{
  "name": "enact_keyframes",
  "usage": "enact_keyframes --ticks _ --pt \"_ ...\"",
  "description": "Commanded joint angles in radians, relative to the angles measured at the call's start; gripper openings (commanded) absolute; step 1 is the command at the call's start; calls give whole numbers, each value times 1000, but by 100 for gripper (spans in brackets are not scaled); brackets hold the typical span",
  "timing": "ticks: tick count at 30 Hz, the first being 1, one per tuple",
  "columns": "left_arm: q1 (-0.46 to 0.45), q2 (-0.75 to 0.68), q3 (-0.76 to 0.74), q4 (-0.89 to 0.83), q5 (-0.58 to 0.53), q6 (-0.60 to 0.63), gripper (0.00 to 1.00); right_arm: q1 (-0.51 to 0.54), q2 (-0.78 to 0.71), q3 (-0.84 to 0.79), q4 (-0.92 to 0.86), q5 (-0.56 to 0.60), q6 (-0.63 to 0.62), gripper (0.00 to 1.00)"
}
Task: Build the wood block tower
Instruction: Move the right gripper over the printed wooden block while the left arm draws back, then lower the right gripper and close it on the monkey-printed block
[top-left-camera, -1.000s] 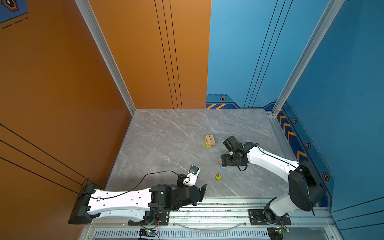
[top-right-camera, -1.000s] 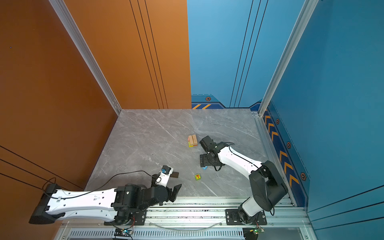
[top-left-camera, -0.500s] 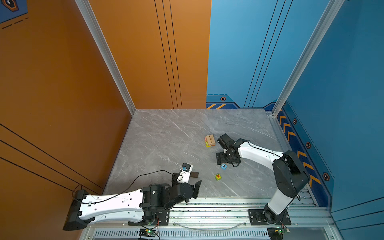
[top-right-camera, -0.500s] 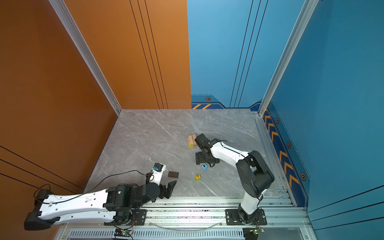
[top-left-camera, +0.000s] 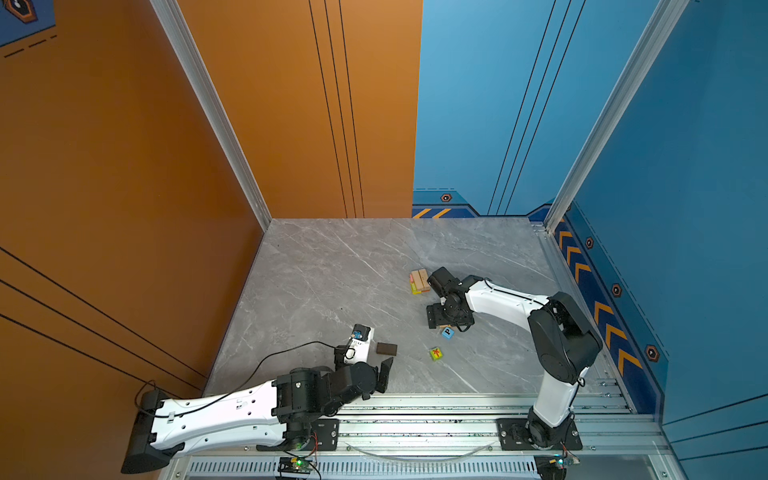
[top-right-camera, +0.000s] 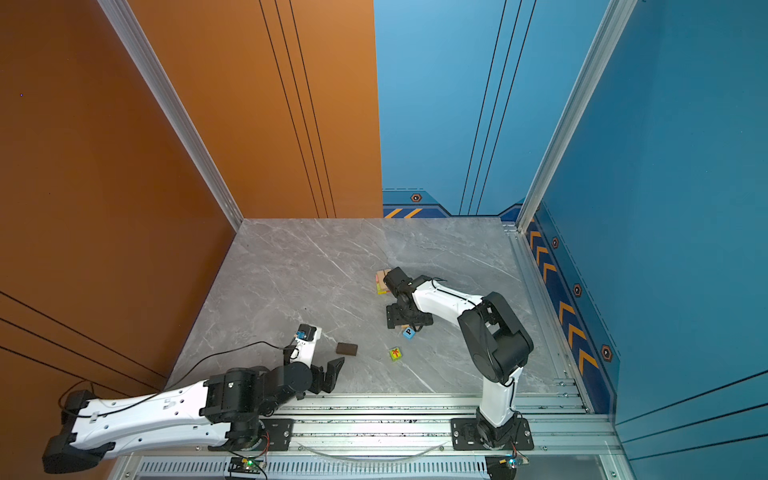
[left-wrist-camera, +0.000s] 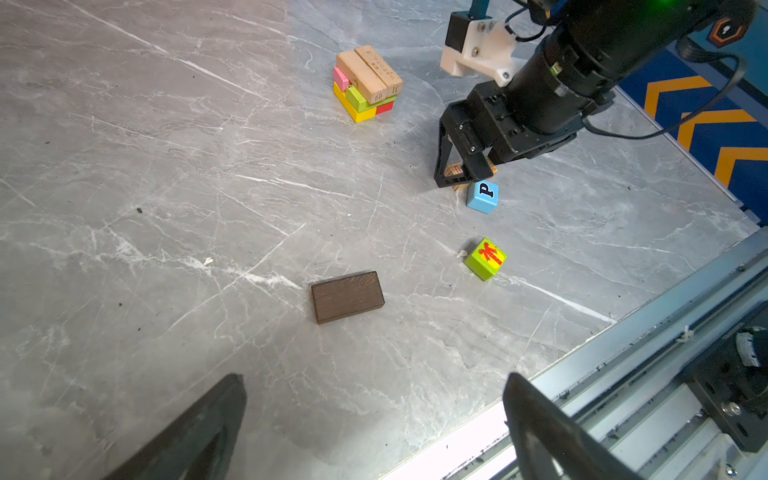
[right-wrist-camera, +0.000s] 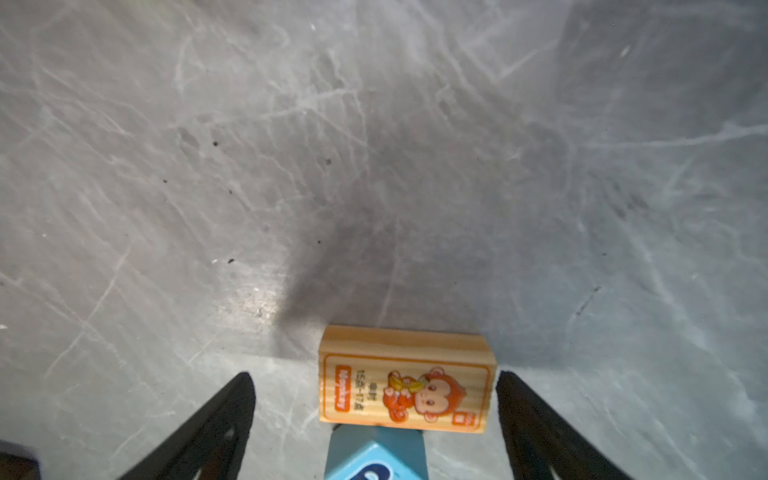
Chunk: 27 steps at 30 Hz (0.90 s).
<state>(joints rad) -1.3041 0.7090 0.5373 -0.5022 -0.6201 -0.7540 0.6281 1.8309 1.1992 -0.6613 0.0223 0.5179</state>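
Wood block tower (left-wrist-camera: 365, 83): mid-table, right of centre, well apart from every edge; open grey marble runs from it to the orange wall.
- Six flat blocks in three layers: two tan on top, pink and lime below, yellow and red at the base.
- Four loose pieces: a tan monkey-print block (right-wrist-camera: 403, 378), seemingly touching a blue "P" cube (left-wrist-camera: 482, 197); a green cube (left-wrist-camera: 485, 258); and a dark brown block (left-wrist-camera: 347, 296) with a grained face, lying flat.
- Right gripper (left-wrist-camera: 461, 174): low, jaws spread wide astride the monkey-print block, gripping nothing.
- Left gripper (left-wrist-camera: 374, 378): over the table's near edge by the aluminium rail (left-wrist-camera: 623, 374), jaws wide, nothing between them.
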Motion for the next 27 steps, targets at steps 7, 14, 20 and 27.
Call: enact_keyframes --ticks 7,14,20,27 --pt "25 -16 -27 -24 29 -8 98 9 34 16 -21 11 21 84" --pt "28 -35 -34 -26 33 -10 98 8 45 15 -23 24 29 80" --pt "29 -48 -36 -26 34 -10 98 8 49 19 -21 31 29 69" --pt "32 -46 -31 -33 36 -6 98 2 51 31 -23 38 28 62"
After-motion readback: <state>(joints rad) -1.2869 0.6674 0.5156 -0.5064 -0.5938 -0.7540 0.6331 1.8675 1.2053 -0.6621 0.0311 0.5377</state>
